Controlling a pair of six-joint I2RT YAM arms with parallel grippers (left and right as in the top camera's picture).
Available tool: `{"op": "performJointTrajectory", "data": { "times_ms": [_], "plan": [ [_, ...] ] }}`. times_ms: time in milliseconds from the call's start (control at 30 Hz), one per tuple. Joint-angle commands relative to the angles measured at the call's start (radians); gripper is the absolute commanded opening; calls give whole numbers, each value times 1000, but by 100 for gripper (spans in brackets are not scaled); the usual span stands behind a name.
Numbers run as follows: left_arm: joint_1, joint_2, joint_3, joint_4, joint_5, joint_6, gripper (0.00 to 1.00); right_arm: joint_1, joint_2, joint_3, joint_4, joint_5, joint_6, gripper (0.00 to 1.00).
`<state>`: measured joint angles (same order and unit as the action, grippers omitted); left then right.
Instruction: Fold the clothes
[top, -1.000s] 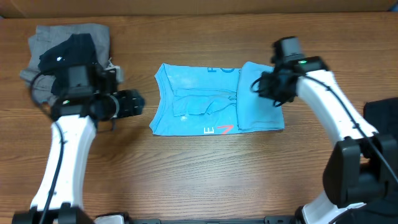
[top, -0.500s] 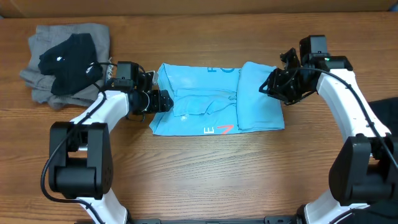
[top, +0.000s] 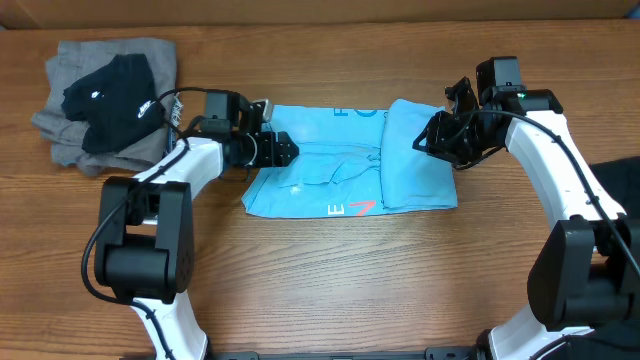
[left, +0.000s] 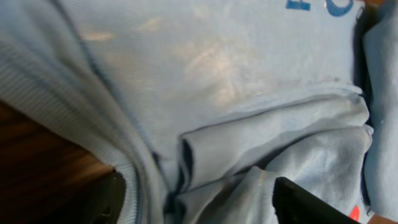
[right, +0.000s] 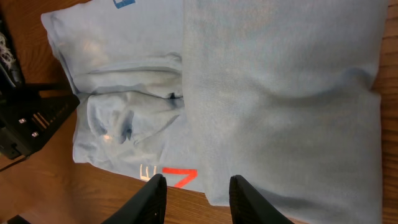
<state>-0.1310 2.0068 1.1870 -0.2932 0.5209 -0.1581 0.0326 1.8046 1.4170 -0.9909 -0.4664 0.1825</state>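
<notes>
The light blue T-shirt (top: 340, 165) lies flat mid-table, its right side folded over the middle and red and white letters at its front hem. My left gripper (top: 286, 150) sits low over the shirt's left edge. In the left wrist view it (left: 199, 208) stands open, wide apart, with the ribbed edge and bunched sleeve folds of the shirt (left: 217, 74) between the jaws. My right gripper (top: 430, 140) hovers over the folded right panel. In the right wrist view it (right: 198, 202) is open and empty above the shirt (right: 280, 93).
A pile of grey clothes (top: 70, 130) with a black piece (top: 110, 100) on top lies at the back left corner. A dark object (top: 615, 185) shows at the right edge. Bare wooden table (top: 330, 280) runs along the front.
My left arm has swung right from the bare table onto the shirt's left edge. My right gripper has stayed in about the same place.
</notes>
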Motion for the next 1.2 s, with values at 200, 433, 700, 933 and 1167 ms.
{"op": "performJointTrajectory", "data": {
  "times_ms": [200, 433, 700, 933, 1167],
  "plan": [
    [-27, 105, -57, -28, -16, -75, 24, -1, -6, -4, 2, 10, -8, 36],
    [3, 102, -29, -103, 56, -41, 4, -1, -6, -4, 0, 32, -8, 36],
    [196, 6, 170, -525, -66, 49, 4, -1, -6, -4, -11, 31, -8, 35],
    [301, -124, 383, -790, -222, 107, 4, -1, -6, -4, -9, 31, -7, 35],
    [179, -163, 503, -854, -214, 63, 4, -1, -6, -4, -8, 31, -7, 35]
  ]
}}
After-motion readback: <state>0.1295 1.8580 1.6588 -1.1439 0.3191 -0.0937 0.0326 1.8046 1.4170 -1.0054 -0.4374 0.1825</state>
